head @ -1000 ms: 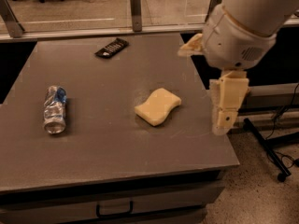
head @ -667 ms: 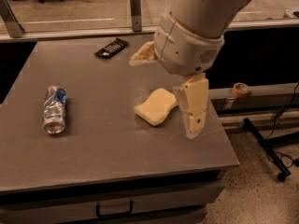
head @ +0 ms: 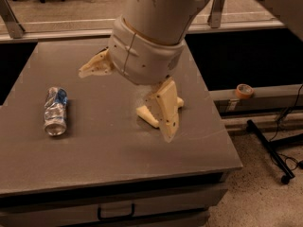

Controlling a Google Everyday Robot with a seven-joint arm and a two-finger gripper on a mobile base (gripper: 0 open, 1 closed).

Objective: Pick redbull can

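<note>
**A:** Since the redbull can lies on its side instead of standing, where does that leave the gripper?

**B:** Over the middle of the grey table, with the can well apart at its nine o'clock. The pincer is spread wide and holds nothing. Of its two cream fingers, one points out toward eight o'clock and the other hangs down toward five.

**A:** Why so wide?

**B:** My guess is that it's set for a grasp from above. A can lying flat has to be taken across its narrow body, so the jaws want room on either side.

**A:** And the yellow sponge?

**B:** It sits just behind the lower finger, partly hidden, at about four o'clock from the gripper's centre. I can't tell whether they touch. It isn't the target, so I read that closeness as chance.

**A:** What does the can look like?

**B:** It's slim and silver, crinkled all over, and catches the light. A blue patch shows at its far end, toward twelve o'clock, and the near end shows a round rim. Its length runs nearly twelve to six. It rests toward the table's nine o'clock edge with nothing against it.

**A:** How will it handle?

**B:** It's probably light and quick to roll or crush, so a gentle squeeze seems wise.
</note>
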